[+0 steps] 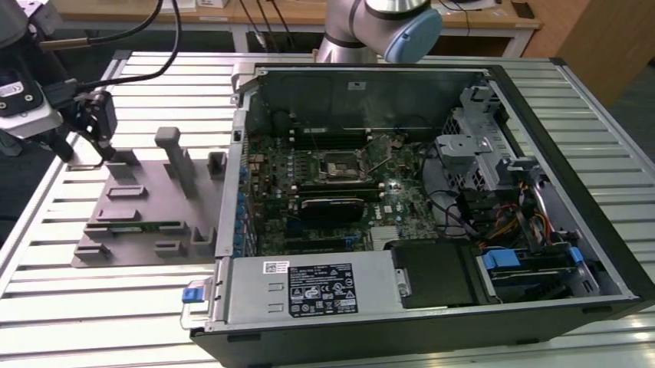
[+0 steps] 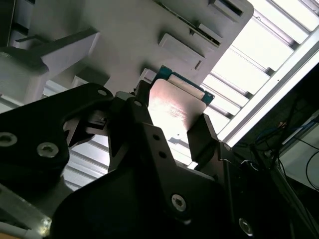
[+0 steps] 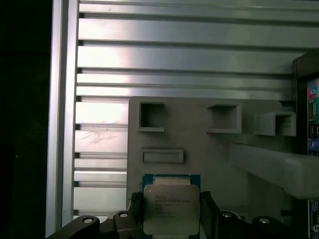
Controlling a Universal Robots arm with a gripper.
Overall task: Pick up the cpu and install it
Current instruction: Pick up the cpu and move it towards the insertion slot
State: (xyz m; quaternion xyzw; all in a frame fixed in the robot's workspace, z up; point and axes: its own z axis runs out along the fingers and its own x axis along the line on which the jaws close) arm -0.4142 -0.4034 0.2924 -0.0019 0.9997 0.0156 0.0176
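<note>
Two dark fingers point(image 2: 202, 137) of the end effector point(image 1: 85, 149) are pinching the cpu point(image 3: 171, 211) by its opposite edges. In both wrist views the silver-grey top is sitting square between them, with the green rim poking out past the tips. The cpu is hanging well clear of the plate.

Grey fixture plate point(image 1: 153, 195) is lying on the slatted metal surface point(image 1: 103, 299), near the surface's edge on the exterior view's left. The end effector is hanging over the plate's far corner on that side, fingers pointing down, so the cpu is hanging above that corner.

Thin green memory stick point(image 1: 143, 225) is lying in a slot toward the plate's near edge.

Open computer case point(image 1: 588, 176) is occupying much of the surface, just beside the plate. The green motherboard point(image 1: 271, 222) is lying flat inside it, and its black square socket point(image 1: 338, 165) is sitting well apart from the cpu.

The arm point(image 1: 348, 31) is rising at the surface's far edge, behind the case.
</note>
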